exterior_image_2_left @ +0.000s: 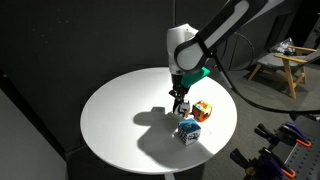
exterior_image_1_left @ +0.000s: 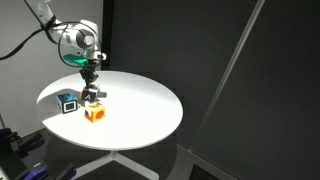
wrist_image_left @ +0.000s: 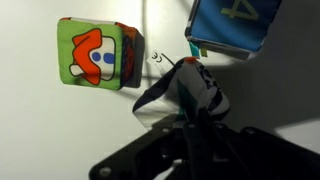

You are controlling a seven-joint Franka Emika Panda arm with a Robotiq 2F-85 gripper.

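Note:
My gripper [exterior_image_1_left: 91, 88] [exterior_image_2_left: 180, 97] hangs over the round white table [exterior_image_1_left: 140, 100] [exterior_image_2_left: 120, 120]. It is shut on a small black-and-white striped object [wrist_image_left: 190, 88] [exterior_image_1_left: 92, 96] [exterior_image_2_left: 179, 106] that is held well above the tabletop. In the wrist view the fingers [wrist_image_left: 172, 125] pinch its near end, with the gripper [wrist_image_left: 185, 115] coming in from the bottom. Right beside it lies a cube with orange and green picture faces [wrist_image_left: 98, 55] [exterior_image_1_left: 95, 113] [exterior_image_2_left: 201, 109]. A blue cube [wrist_image_left: 230, 25] [exterior_image_1_left: 68, 102] [exterior_image_2_left: 188, 130] stands close on the other side.
The table is beside dark wall panels. A wooden armchair [exterior_image_2_left: 280, 65] stands at the back of an exterior view, and dark equipment [exterior_image_2_left: 285, 150] sits by the table's edge. Most of the tabletop away from the cubes is bare white.

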